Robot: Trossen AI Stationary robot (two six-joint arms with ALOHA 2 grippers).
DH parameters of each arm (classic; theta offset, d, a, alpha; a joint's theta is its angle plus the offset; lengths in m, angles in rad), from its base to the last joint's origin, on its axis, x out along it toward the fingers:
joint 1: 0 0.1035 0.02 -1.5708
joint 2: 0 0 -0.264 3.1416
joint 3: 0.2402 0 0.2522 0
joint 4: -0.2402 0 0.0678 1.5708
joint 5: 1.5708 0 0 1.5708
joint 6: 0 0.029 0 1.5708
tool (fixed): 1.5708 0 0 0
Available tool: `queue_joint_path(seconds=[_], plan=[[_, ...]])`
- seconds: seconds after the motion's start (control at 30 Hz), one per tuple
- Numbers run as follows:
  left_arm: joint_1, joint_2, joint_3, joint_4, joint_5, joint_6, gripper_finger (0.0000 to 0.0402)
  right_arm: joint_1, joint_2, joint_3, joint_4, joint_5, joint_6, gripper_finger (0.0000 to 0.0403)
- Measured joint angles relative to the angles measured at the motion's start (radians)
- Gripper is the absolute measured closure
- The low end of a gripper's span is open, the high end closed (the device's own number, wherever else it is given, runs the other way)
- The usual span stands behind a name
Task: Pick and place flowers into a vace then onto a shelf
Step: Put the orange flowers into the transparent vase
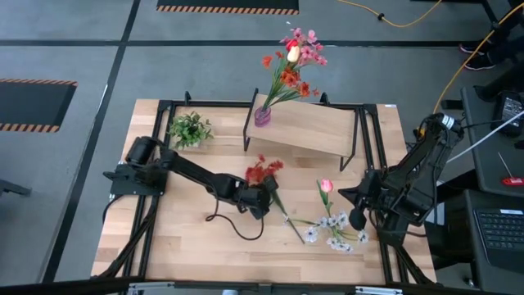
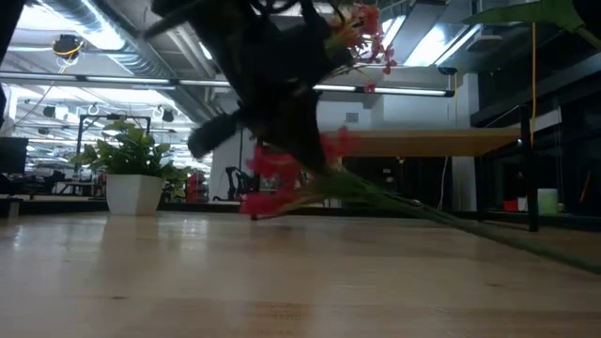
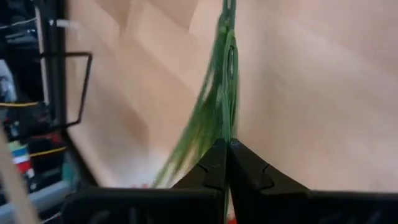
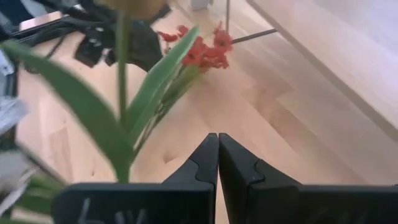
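One red flower [image 1: 264, 170] lies mid-table, our left gripper [image 1: 260, 199] clamped on its stem: light, floppy, so we hold low and lift gently. Further back, the shelf [image 1: 315, 127] carries the vase [image 1: 262, 115] of flowers; we must clear its black legs. Loose flowers [image 1: 332, 225] lie before our right gripper [image 1: 358, 215], closed, empty.

We see red flower [image 1: 263, 171], green stem; pink tulip [image 1: 326, 186]; white blooms [image 1: 337, 221]; purple vase [image 1: 262, 116]; light-wood shelf [image 1: 315, 131].
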Motion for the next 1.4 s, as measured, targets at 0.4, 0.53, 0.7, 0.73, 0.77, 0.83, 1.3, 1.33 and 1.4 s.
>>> queue_joint_path(seconds=[0.4, 0.53, 0.7, 0.73, 0.77, 0.83, 1.3, 1.33, 1.4], plan=[[-0.019, -0.163, 0.001, -0.166, -0.159, 0.017, 0.0399, -0.156, -0.039, 0.001, -0.002, 0.0, -0.03, 0.0387], [-0.03, -0.204, 0.002, -0.17, -0.207, 0.067, 0.0399, -0.204, -0.061, 0.035, 0.001, 0.0, -0.092, 0.0387], [-0.049, -0.229, 0.002, -0.182, -0.267, 0.12, 0.0399, -0.255, -0.064, 0.12, 0.01, 0.002, -0.229, 0.0387], [-0.053, -0.232, 0.002, -0.191, -0.286, 0.132, 0.0399, -0.267, -0.064, 0.139, 0.011, 0.002, -0.256, 0.0387], [-0.055, -0.236, 0.002, -0.201, -0.311, 0.147, 0.0399, -0.28, -0.064, 0.157, 0.011, 0.003, -0.285, 0.0387], [-0.058, -0.236, 0.002, -0.212, -0.358, 0.173, 0.0399, -0.308, -0.064, 0.195, 0.011, 0.001, -0.339, 0.0387], [-0.059, -0.236, 0.002, -0.244, -0.545, 0.37, 0.0399, -0.529, -0.064, 0.293, 0.523, -0.274, -1.028, 0.0387], [-0.059, -0.236, 0.002, -0.244, -0.55, 0.384, 0.0399, -0.548, -0.062, 0.293, 0.553, -0.313, -1.06, 0.0387], [-0.061, -0.236, 0.002, -0.244, -0.561, 0.406, 0.0399, -0.584, -0.061, 0.293, 0.601, -0.373, -1.107, 0.0387]])
